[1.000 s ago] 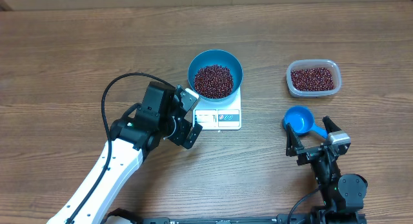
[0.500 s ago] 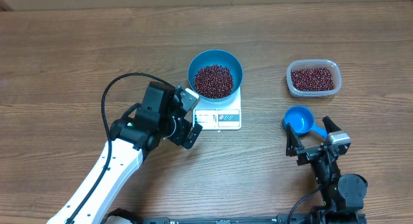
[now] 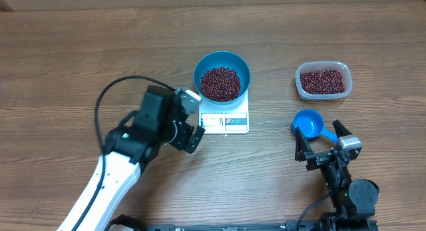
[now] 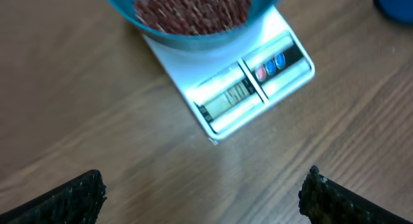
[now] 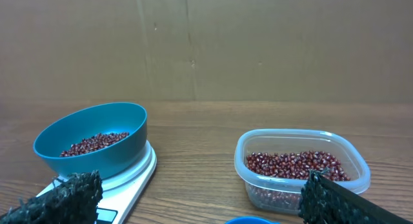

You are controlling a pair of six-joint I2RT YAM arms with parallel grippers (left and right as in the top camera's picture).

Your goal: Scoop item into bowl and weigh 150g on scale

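The left gripper [image 3: 193,118] has just pulled back a little from the flat white square scale [image 3: 229,122]. A moment ago it sat right at the scale's left corner. Now it is a bit farther away and more to the left. Its jaws are wide open and hold nothing.

The right gripper [image 3: 321,143] has not moved. Its jaws are wide open too. The small blue plastic scoop [image 3: 307,122] lies on the brown wooden table [image 3: 66,58], its handle pointing at that gripper. I cannot tell if they touch.

The shiny round blue bowl [image 3: 243,66] sits on the scale. Inside it is a big heap of little dark red beans [image 3: 220,83]. More of them are left in the clear plastic tub [image 3: 297,81], off to the right.

The scale's grey screen [image 4: 232,95] shows numbers, but they are too blurry to read.

The left arm is backing off, so I think the scooping is done. The job looks finished, or very close, if the screen shows the right weight.
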